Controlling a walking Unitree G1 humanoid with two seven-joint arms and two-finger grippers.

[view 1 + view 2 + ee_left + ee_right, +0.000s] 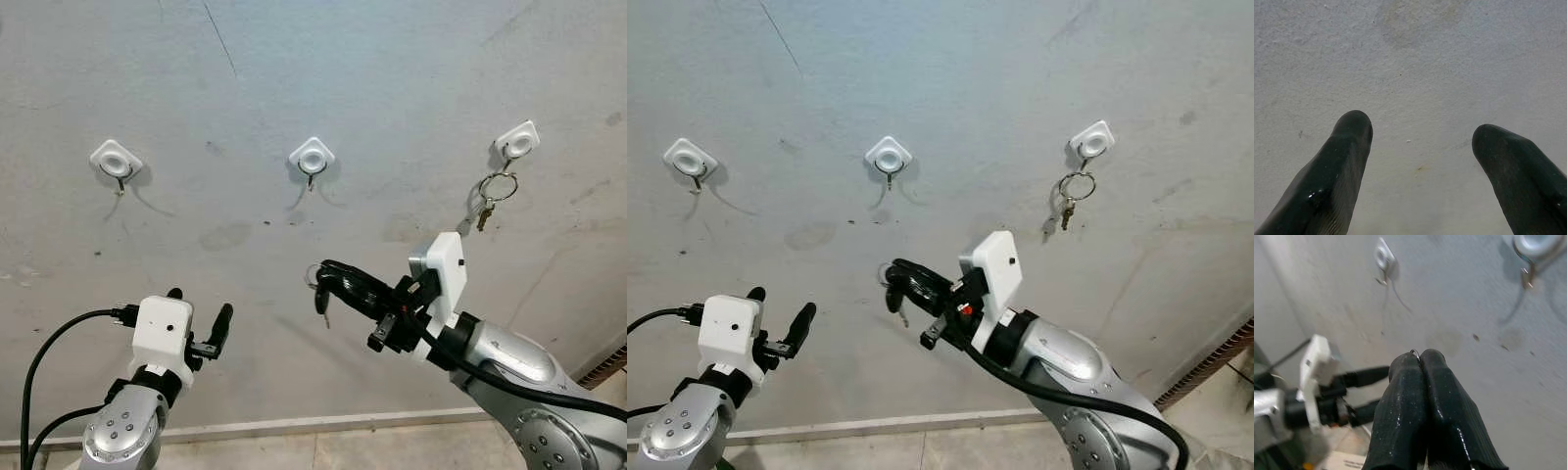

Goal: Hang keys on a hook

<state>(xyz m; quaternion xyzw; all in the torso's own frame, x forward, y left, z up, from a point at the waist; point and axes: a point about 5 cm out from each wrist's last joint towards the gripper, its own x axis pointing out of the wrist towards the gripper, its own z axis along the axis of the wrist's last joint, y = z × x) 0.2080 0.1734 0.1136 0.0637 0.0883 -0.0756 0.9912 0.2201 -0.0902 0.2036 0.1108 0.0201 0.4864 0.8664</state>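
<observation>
Three white stick-on hooks sit in a row on the grey wall: the left hook [116, 162], the middle hook [312, 158] and the right hook [516, 143]. A bunch of keys on a ring [495, 193] hangs from the right hook. My right gripper [323, 276] is shut on a key ring [1415, 352], and a dark key [322, 304] dangles below its tips; it is held below the middle hook [1529, 249]. My left gripper [201, 311] stands open at lower left, facing bare wall, with its fingers [1347, 161] spread.
The wall [392, 78] is rough grey plaster with cracks and stains. A pale baseboard [294, 427] runs along its foot, above a tiled floor. A black cable [49, 352] loops from my left wrist.
</observation>
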